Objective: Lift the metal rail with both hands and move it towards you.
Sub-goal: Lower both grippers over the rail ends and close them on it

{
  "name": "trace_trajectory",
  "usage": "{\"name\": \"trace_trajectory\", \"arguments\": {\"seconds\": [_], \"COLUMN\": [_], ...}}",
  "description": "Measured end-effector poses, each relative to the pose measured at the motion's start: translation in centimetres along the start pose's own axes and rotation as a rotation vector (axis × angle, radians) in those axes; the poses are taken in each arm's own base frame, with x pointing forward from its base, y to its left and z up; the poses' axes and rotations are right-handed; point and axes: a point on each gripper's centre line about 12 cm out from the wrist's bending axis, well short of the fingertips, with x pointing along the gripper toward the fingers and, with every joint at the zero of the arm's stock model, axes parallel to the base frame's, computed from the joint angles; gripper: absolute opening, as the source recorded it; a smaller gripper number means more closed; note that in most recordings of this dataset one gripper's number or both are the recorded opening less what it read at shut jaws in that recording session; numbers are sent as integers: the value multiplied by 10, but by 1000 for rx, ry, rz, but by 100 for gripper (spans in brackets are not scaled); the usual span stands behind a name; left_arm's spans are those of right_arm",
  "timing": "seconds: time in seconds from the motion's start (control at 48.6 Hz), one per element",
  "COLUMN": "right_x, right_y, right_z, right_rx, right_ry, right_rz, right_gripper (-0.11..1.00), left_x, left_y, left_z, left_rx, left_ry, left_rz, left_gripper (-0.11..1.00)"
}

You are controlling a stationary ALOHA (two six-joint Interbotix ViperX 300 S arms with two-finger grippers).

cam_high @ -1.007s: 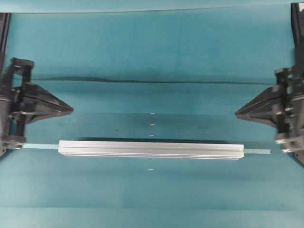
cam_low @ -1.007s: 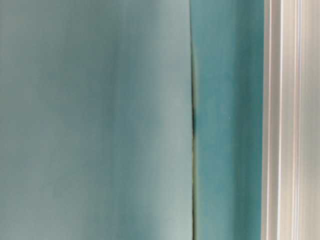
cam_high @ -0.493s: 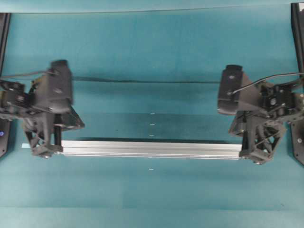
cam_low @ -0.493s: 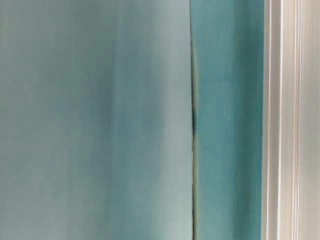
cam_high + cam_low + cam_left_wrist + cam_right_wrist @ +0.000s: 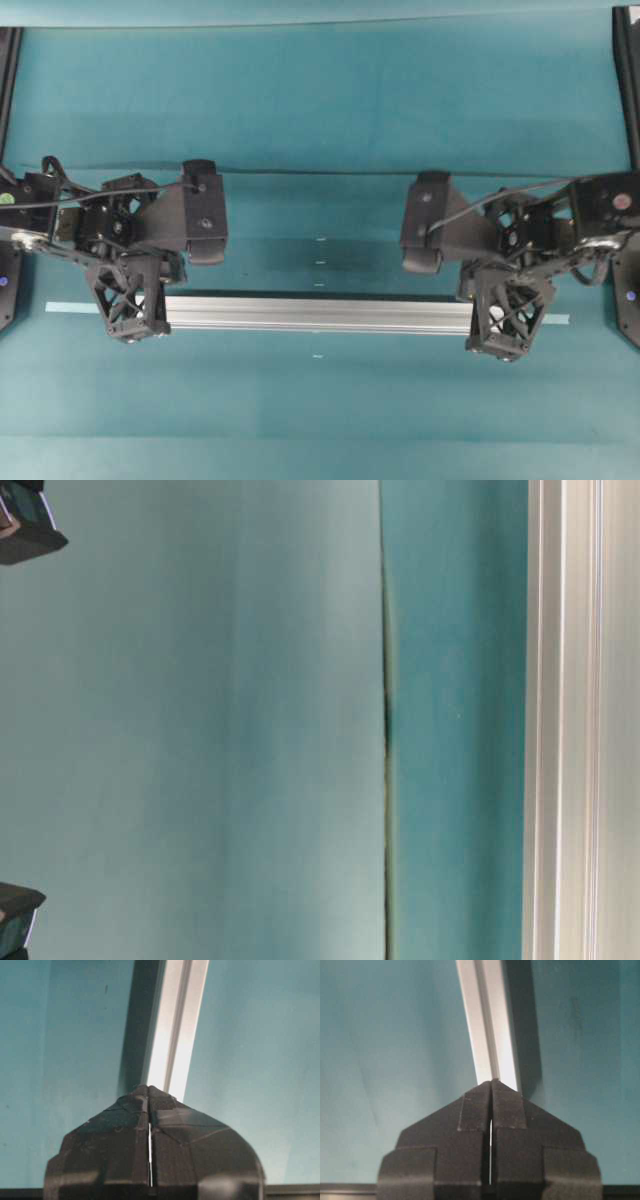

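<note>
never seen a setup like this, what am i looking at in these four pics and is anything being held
This is a two-armed robot at a teal table. The overhead picture looks straight down. The left gripper and the right gripper are black claws, each over one end of a long silver metal rail. A thin pale tape strip pokes out past each end of the rail.

Two pictures come from cameras on the wrists. Each shows that claw's fingers pressed together with the rail running away beyond them, so both claws look shut and not around the rail. Nothing seems held yet.

The last picture is a close side camera, turned sideways. It shows the rail as a pale band.
</note>
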Motion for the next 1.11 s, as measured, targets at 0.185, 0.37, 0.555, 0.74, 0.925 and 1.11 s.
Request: {"name": "trace_trajectory", "arguments": {"seconds": [0.185,0.37,0.555,0.74,0.925,1.11], "right_x": [5,6,17,25,30,33], "right_y": [0,1,-5,-9,-11,-12], "right_z": [-1,5,-2,-6,-6,-8], "right_rx": [-87,-142,-127,-128,-141,-141], "right_ry": [6,-55,-58,-83,-105,-99], "right_rz": [-1,3,-2,-14,-27,-29], "right_gripper": [1,14,60,99,100,100], "left_x": [2,1,2,3,12,21], "left_y": [-1,-1,-1,-1,0,0], "left_z": [-3,-4,-5,-7,-15,-18], "left_rx": [93,107,106,106,100,101], "left_ry": [-1,-15,-10,-4,8,5], "left_rz": [-2,-4,-4,-3,-1,-4], "left_gripper": [-6,-6,1,41,93,97]}}
